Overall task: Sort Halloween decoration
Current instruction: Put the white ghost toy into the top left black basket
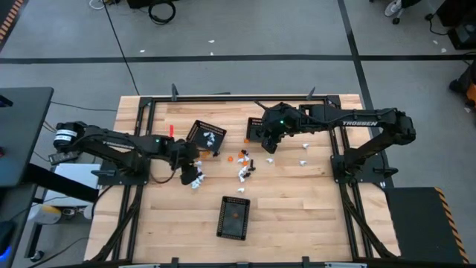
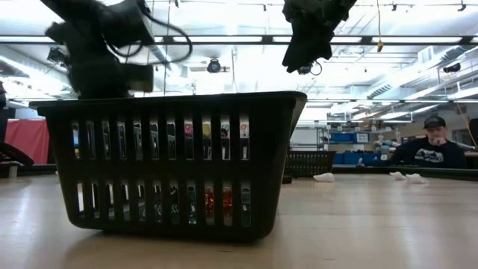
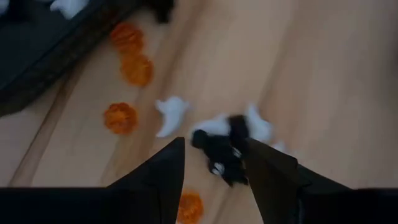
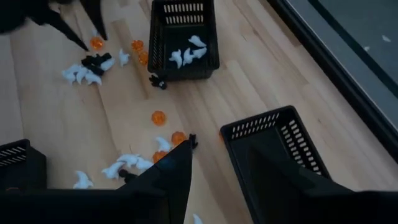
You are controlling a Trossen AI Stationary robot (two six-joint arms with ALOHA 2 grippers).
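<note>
1. The left claw (image 1: pixel 195 170) hangs over a small heap of white and black trinkets (image 1: pixel 196 179) on the wooden surface (image 1: pixel 297 216); its fingers (image 3: pixel 163 171) stand apart with nothing between them, and a black trinket (image 3: pixel 222 155) lies just below the gap among white ghosts (image 3: pixel 171 112).
2. 4 orange pumpkins (image 3: pixel 120 117) lie beside that heap, near the left basket (image 1: pixel 206 136), which holds several white ghosts (image 4: pixel 186 55).
3. The front basket (image 1: pixel 233 217) sits nearer the surface's front edge with an orange piece (image 1: pixel 236 216) inside.
4. More mixed trinkets (image 1: pixel 245 167) are scattered at the middle, between the baskets.
5. The right claw (image 1: pixel 269 141) hovers at the third basket (image 1: pixel 256 128); its fingers (image 4: pixel 177 171) are apart and empty.
6. A few white ghosts (image 1: pixel 303 155) lie farther right.
7. A person (image 2: pixel 429 146) sits beyond the surface.
</note>
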